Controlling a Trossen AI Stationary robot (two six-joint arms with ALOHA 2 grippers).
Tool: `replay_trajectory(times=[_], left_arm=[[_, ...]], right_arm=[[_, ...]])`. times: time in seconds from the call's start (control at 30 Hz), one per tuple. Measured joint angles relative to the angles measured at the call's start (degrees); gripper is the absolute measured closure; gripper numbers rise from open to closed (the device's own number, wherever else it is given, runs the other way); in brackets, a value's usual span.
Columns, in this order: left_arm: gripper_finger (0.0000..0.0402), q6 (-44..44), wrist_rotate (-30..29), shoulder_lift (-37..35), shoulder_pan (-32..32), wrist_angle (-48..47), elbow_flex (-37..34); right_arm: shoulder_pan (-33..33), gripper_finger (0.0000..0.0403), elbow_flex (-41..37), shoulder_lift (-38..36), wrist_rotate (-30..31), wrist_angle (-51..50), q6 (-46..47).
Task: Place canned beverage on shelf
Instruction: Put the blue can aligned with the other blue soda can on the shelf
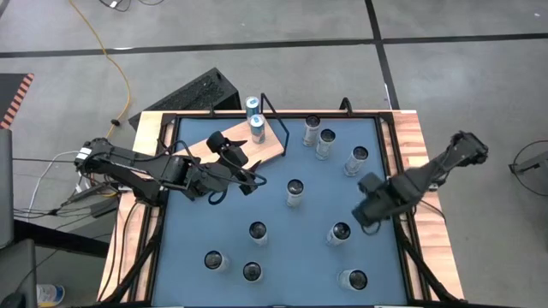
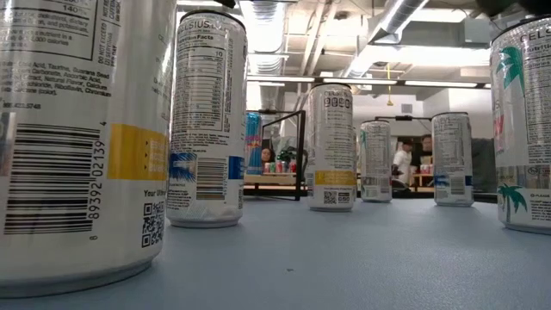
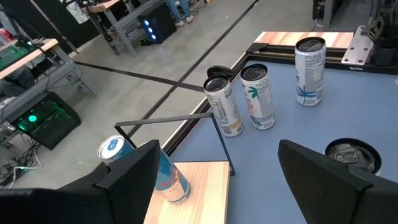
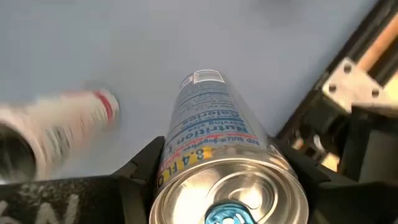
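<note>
Right end effector (image 4: 217, 180) clamped on the can (image 4: 217, 143) near the surface's right edge — stiff, smooth, slippery, probably light; best held mid-body. Left end effector (image 3: 217, 180) spread wide, empty, beside the shelf (image 1: 257, 147).

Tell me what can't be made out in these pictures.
High view: the right gripper hides the held can; lifted or not, cannot tell.
Low view: neither gripper shows in full; near cans cover most of the shelf.
Right wrist view: a second can is blurred, label unreadable.
Left wrist view: the open left gripper and the bottom edge cut off the shelf.
</note>
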Motion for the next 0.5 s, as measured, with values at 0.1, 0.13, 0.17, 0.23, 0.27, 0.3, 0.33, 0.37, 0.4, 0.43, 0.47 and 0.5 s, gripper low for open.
replay_trajectory(times=[0.1,0.13,0.17,0.23,0.27,0.3,0.33,0.37,0.4,0.43,0.47,0.5], left_arm=[[0.0088,-0.1,0.0,0.0,0.0,0.0,0.0],[0.0088,-0.1,0.0,0.0,0.0,0.0,0.0],[0.0088,-0.1,0.0,0.0,0.0,0.0,0.0],[0.0088,-0.2,0.0,0.0,0.0,0.0,0.0],[0.0088,-0.2,0.0,0.0,0.0,0.0,0.0],[0.0088,-0.2,0.0,0.0,0.0,0.0,0.0],[0.0088,-0.3,0.0,0.0,0.0,0.0,0.0],[0.0088,-0.5,0.0,0.0,0.0,0.0,0.0],[0.0088,-0.8,0.0,0.0,0.0,0.0,0.0],[0.0088,-1.1,0.0,0.0,0.0,0.0,0.0],[0.0088,-1.1,0.0,0.0,0.0,0.0,0.0],[0.0088,-1.1,0.0,0.0,0.0,-0.1,0.0]], right_arm=[[-6.8,0.0192,0.0,-0.3,0.0,0.6,-5.2],[-9.0,0.0192,0.0,-0.2,0.0,1.0,-7.5],[-10.8,0.0191,0.0,-0.1,0.1,1.5,-10.1],[-14.6,0.019,0.1,0.7,0.1,2.8,-15.0],[-16.7,0.019,0.3,1.1,0.1,3.4,-17.2],[-18.5,0.019,0.5,1.5,0.0,3.8,-19.5],[-20.3,0.019,1.2,2.2,0.0,4.3,-21.9],[-22.1,0.0189,1.9,3.0,0.0,4.9,-23.9],[-23.7,0.0189,2.3,3.7,0.1,5.8,-25.9],[-25.1,0.0189,2.8,4.4,0.3,7.0,-28.1],[-26.2,0.0189,3.3,5.3,0.4,8.4,-30.6],[-27.2,0.0189,4.2,6.5,0.5,10.3,-32.9]])
